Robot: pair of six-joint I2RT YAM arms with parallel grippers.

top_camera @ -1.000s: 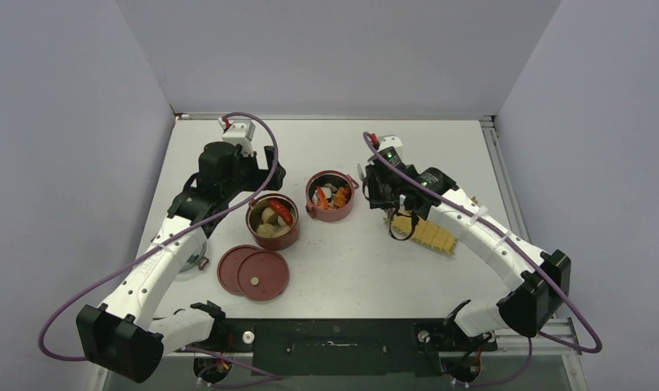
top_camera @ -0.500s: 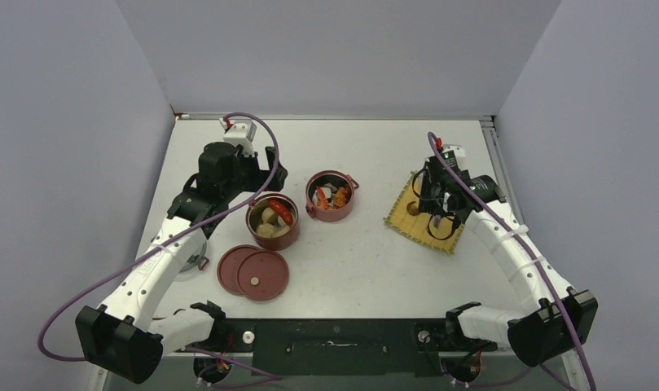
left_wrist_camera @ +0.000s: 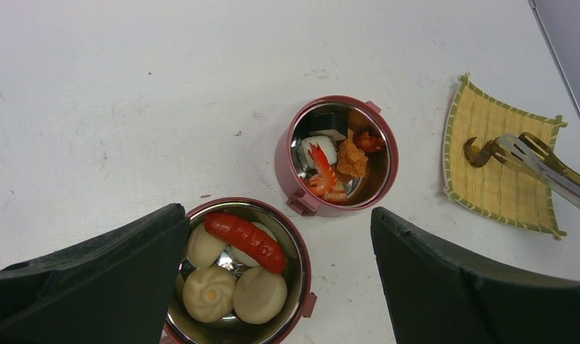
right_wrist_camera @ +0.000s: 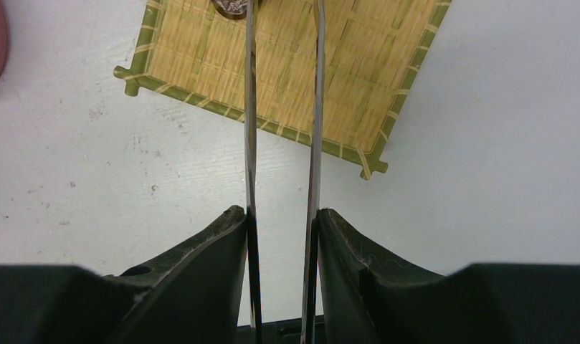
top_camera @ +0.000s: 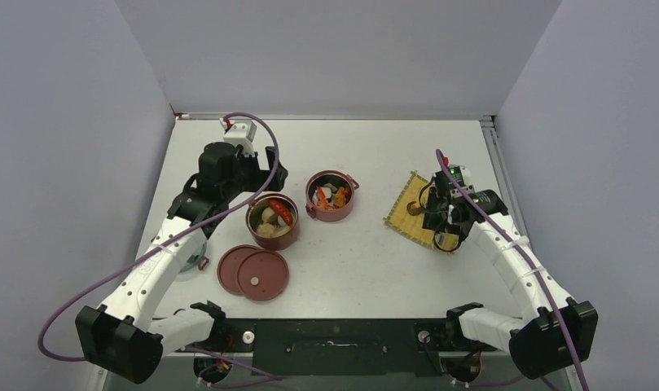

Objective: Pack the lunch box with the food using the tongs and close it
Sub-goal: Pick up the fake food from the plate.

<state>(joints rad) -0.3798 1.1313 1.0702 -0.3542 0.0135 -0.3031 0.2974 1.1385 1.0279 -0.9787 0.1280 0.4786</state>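
Note:
The lunch box stands as two open dark-red bowls. The nearer bowl [top_camera: 272, 221] [left_wrist_camera: 236, 276] holds pale round balls and a red sausage [left_wrist_camera: 245, 241]. The farther bowl [top_camera: 331, 195] [left_wrist_camera: 342, 154] holds shrimp and orange bits. Two flat red lids [top_camera: 254, 272] lie on the table in front. My left gripper [top_camera: 265, 183] [left_wrist_camera: 278, 213] hangs open high above the table. My right gripper [top_camera: 444, 213] [right_wrist_camera: 281, 213] is shut on the silver tongs [right_wrist_camera: 249, 107] [left_wrist_camera: 538, 161]. The tongs' tips reach a dark brown food piece [left_wrist_camera: 479, 152] [right_wrist_camera: 233, 6] on the mat.
A yellow woven mat [top_camera: 411, 220] [right_wrist_camera: 294, 64] [left_wrist_camera: 487, 179] lies at the right, under the tongs. Grey walls enclose the white table on three sides. The arm bases and a black rail sit along the near edge.
My right arm has swung right with the tongs, from beside the farther bowl to over the yellow mat. The left arm has stayed where it was.

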